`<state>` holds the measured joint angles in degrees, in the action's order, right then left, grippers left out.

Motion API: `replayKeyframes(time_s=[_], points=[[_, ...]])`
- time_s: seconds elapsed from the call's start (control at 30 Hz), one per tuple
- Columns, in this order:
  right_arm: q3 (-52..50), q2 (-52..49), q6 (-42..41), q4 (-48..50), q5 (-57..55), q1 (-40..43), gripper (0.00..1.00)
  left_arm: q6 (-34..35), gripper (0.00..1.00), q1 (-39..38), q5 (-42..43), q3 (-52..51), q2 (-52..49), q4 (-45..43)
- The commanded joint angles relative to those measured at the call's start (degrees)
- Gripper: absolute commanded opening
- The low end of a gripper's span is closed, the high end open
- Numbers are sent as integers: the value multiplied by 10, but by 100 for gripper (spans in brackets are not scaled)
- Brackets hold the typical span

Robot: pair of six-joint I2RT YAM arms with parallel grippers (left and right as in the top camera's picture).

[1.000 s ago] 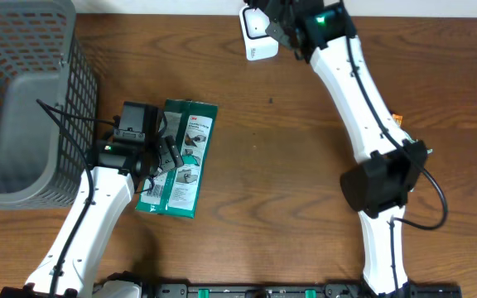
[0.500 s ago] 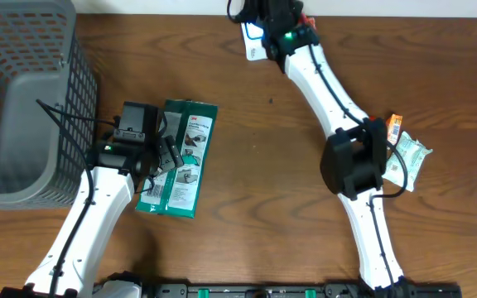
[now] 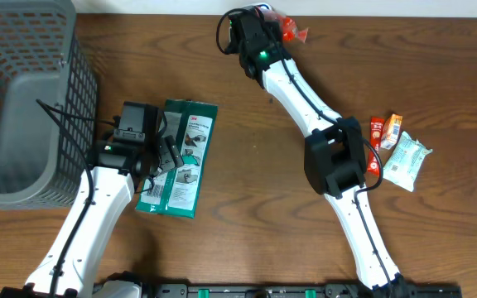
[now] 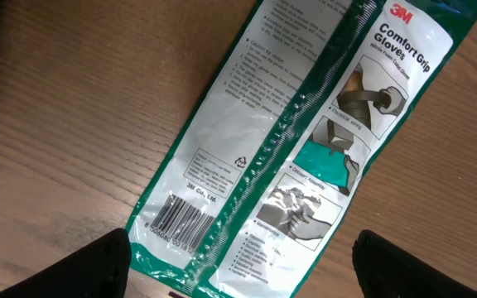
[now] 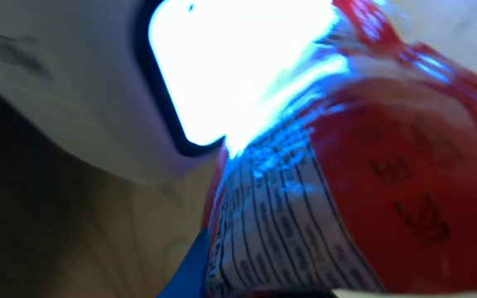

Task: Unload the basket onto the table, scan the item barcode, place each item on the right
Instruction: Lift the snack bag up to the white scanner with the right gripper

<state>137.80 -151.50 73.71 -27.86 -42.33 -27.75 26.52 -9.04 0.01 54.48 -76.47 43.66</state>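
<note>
A red packet [image 3: 289, 31] is clamped in the closed right gripper [image 3: 273, 23] at the far edge of the table [image 3: 247, 207], just beside a white scanner's [image 5: 98, 91] glowing window. The left gripper [image 4: 255, 277] is spread wide over a green glove pack [image 4: 305, 141].

A grey mesh basket [image 3: 83, 103] stands on the wooden table [image 3: 255, 219].

White scanner [image 5: 73, 99] upper left, its window [image 5: 230, 58] glowing, red packet [image 5: 379, 190] touching it at right, print lit bluish, table [image 5: 65, 240] lower left
</note>
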Motion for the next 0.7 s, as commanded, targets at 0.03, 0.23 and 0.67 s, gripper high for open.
replayKeyframes(time_s=[0.03, 0.23, 0.67], points=[[10, -3, 36, 3, -46, -12, 1, -8, 86, 2, -7, 6, -4, 2], [10, -3, 36, 13, -45, -16, 1, -8, 87, 2, -7, 6, -4, 2], [10, 24, 12, 17, -41, -16, 1, -8, 86, 2, -7, 6, -4, 2]])
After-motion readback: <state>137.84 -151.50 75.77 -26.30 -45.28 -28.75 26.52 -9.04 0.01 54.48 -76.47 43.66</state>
